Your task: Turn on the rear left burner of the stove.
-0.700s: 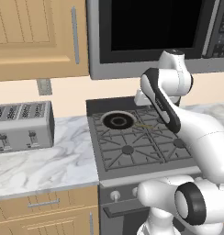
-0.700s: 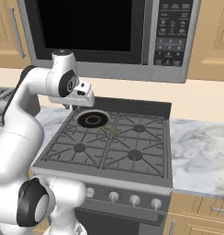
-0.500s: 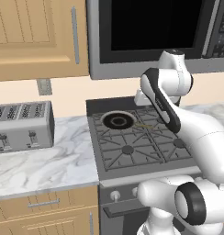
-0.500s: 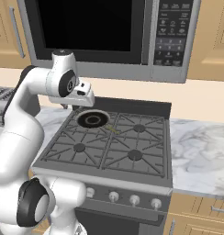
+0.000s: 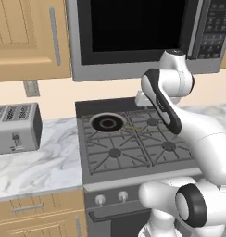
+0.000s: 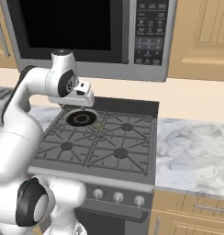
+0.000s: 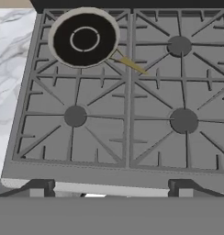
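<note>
pan on the rear left burner [image 5: 107, 123]: black disc with concentric rings and a pale rim, at the back left corner of the cooktop, just in front of the black back panel; in the hand view it sits upper left [image 7: 84, 38]
pan's yellow handle [image 7: 130, 64]: thin, slanting from the pan's rim toward the middle of the grates
stove [image 6: 98, 147]: dark grey range, cast-iron grates over three smaller grey caps, silver knobs along its front
gripper [image 6: 84, 97]: raised above the front edge of the stove, well short of the rear left burner; fingertips at the lower edge of the hand view, cannot tell whether parted or closed
microwave [image 5: 133, 32]: steel, black window, mounted above the stove
toaster [image 5: 15, 127]: on the marble counter left of the stove
</note>
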